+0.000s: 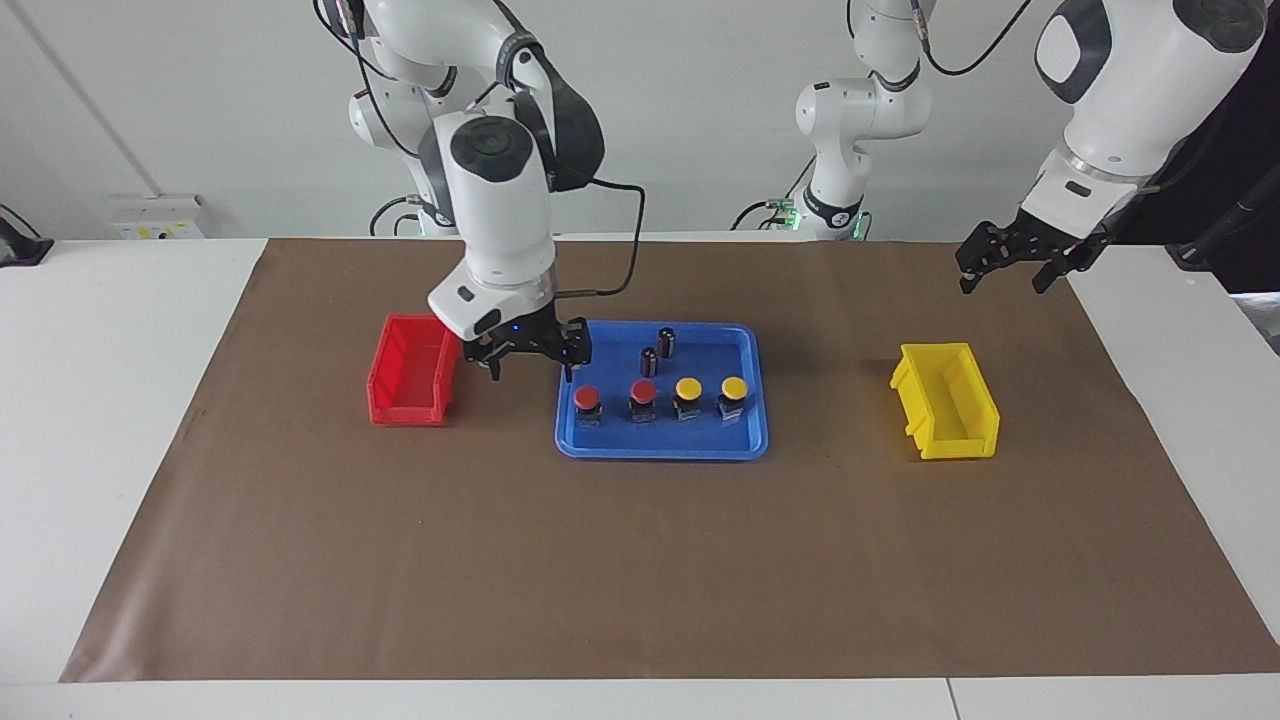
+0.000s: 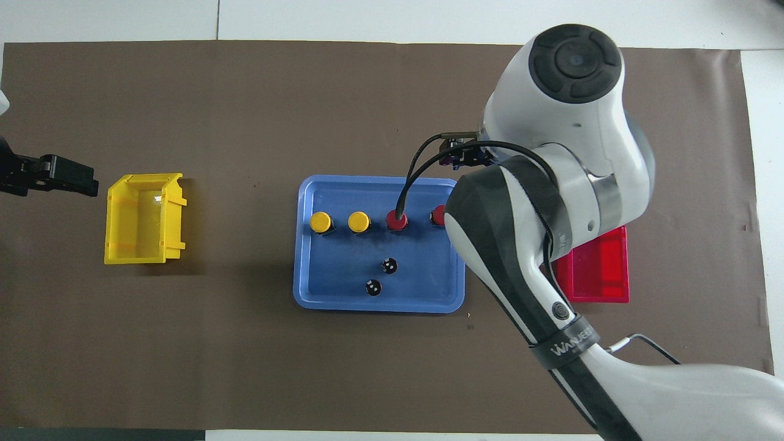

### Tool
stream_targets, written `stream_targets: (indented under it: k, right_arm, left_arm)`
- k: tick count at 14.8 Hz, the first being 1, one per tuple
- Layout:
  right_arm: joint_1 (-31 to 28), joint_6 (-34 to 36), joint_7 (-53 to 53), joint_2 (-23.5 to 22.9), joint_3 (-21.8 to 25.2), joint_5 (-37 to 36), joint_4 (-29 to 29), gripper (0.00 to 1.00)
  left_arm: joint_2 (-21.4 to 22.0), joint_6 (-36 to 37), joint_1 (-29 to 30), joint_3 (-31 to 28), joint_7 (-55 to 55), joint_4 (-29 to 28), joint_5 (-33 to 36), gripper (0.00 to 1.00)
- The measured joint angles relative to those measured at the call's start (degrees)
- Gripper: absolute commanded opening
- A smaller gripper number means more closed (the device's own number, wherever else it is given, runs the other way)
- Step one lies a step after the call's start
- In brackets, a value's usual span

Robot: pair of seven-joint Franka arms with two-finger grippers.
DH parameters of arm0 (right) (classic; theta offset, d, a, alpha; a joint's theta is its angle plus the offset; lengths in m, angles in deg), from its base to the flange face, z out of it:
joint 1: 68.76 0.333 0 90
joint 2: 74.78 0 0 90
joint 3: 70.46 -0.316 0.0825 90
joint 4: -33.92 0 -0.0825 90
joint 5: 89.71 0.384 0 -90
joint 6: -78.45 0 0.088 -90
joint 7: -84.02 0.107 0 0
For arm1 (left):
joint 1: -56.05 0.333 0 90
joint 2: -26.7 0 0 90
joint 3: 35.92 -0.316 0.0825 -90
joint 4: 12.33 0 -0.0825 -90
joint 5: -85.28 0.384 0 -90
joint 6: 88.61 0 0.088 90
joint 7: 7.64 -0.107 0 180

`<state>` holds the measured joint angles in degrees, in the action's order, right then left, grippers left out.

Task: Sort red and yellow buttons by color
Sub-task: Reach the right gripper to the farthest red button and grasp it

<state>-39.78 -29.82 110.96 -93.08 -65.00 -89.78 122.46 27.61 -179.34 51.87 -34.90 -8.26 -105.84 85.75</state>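
Two red buttons [image 1: 587, 399] [image 1: 643, 392] and two yellow buttons [image 1: 688, 388] [image 1: 734, 388] stand in a row on the blue tray [image 1: 660, 449]. In the overhead view one red button [image 2: 397, 220] and both yellow ones [image 2: 320, 222] [image 2: 359, 222] show; the other red one [image 2: 437, 215] is half hidden by the right arm. My right gripper [image 1: 532, 368] is open and empty, high over the tray's edge beside the red bin [image 1: 410, 385]. My left gripper [image 1: 1003, 278] is open and waits raised near the yellow bin [image 1: 945, 400].
Two small dark cylinders [image 1: 666, 340] [image 1: 649, 360] stand on the tray, nearer to the robots than the buttons. The red bin [image 2: 603, 269] lies toward the right arm's end, the yellow bin [image 2: 144, 218] toward the left arm's end. Brown paper covers the table.
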Motion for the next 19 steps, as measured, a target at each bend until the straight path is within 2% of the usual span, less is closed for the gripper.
stream_targets:
  k: [3, 4, 7, 11, 13, 17, 19]
  right_arm:
    - [2.75, -8.82, 3.21, -0.68, 0.02, 0.05, 7.17, 1.0]
    - [3.49, -10.54, 3.59, -0.77, 0.02, 0.05, 9.27, 0.97]
    - [3.91, -12.71, 3.76, -0.78, 0.11, 0.05, 12.51, 0.91]
    - [4.5, -14.92, 3.76, -0.77, 0.08, 0.05, 15.17, 0.88]
    - [4.91, -15.9, 3.76, -0.76, 0.07, 0.05, 16.12, 0.84]
    - [4.94, -17.09, 3.76, -0.76, 0.09, 0.06, 17.62, 0.7]
    - [4.94, -17.93, 3.76, -0.77, 0.09, 0.06, 18.45, 0.55]
  left_arm:
    - [0.0, 0.0, 0.0, 0.0, 0.0, 0.0, 0.0, 1.0]
    - [0.0, 0.0, 0.0, 0.01, 0.0, 0.0, 0.0, 1.0]
    - [0.0, 0.0, 0.0, 0.01, 0.0, 0.0, 0.0, 1.0]
    - [0.0, 0.03, 0.39, -0.3, 0.77, 0.0, 0.01, 1.0]
    - [0.0, 0.22, 3.18, -1.03, 1.0, -0.04, 0.01, 1.0]
    - [0.01, 0.26, 7.9, -1.62, 0.7, -0.05, 0.01, 1.0]
    - [0.01, 0.29, 7.6, -1.42, 0.7, -0.05, 0.0, 1.0]
